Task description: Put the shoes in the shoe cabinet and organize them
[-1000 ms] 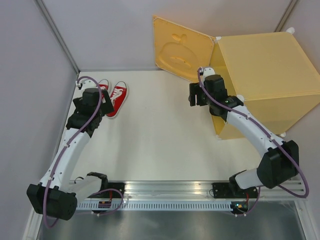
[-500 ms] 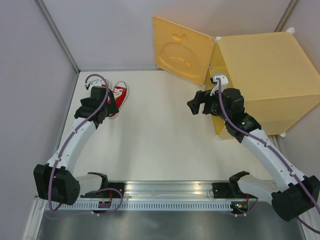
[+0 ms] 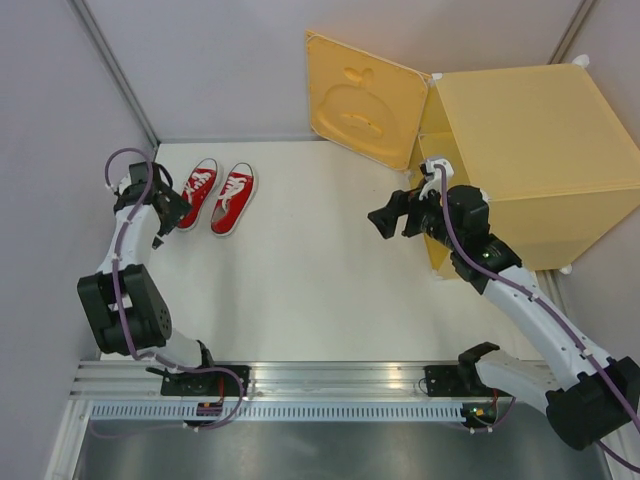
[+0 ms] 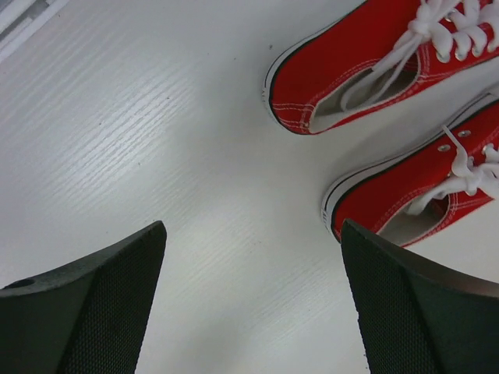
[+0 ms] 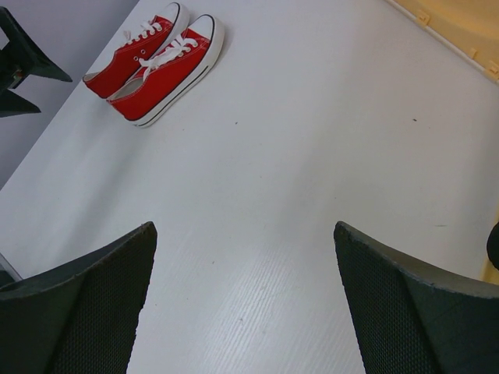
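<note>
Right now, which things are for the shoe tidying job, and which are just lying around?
For the job: red sneakers, yellow shoe cabinet, its open door.
Just there: metal rail by the arms' bases, grey walls.

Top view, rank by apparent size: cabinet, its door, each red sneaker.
1. cabinet, clearly largest
2. door
3. sneaker by the left arm and its mate: they look alike, so no ranking between them

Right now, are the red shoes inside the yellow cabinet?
No, both red sneakers sit side by side on the table, away from the cabinet.
</note>
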Action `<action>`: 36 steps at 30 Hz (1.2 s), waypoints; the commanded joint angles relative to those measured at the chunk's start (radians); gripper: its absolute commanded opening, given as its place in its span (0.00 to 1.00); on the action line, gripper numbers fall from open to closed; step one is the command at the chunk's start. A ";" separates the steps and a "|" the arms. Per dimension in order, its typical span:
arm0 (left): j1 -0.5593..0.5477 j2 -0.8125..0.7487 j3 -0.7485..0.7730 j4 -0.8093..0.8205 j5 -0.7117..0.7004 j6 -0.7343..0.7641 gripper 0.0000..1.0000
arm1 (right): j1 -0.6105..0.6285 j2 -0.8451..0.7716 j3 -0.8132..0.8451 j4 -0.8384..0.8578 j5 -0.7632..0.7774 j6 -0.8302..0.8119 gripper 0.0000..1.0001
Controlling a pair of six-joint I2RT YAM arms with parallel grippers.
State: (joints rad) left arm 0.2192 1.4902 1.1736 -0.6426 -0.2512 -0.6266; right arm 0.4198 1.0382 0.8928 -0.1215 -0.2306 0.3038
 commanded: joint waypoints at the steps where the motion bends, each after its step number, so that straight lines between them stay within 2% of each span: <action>1: 0.031 0.099 0.069 0.021 0.084 -0.110 0.94 | 0.020 -0.026 -0.006 0.048 -0.007 -0.003 0.98; 8: 0.054 0.247 0.199 0.031 0.032 -0.137 0.88 | 0.059 -0.020 0.003 0.030 0.020 -0.028 0.97; 18: 0.065 0.358 0.264 0.031 -0.008 -0.119 0.77 | 0.089 0.014 0.015 0.014 0.068 -0.060 0.97; 36: 0.054 0.444 0.227 0.023 0.003 -0.059 0.77 | 0.114 0.029 -0.002 0.029 0.131 -0.080 0.97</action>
State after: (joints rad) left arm 0.2794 1.9247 1.4059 -0.6113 -0.2340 -0.7212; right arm 0.5285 1.0645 0.8879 -0.1276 -0.1177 0.2379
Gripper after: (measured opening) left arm 0.762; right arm 0.971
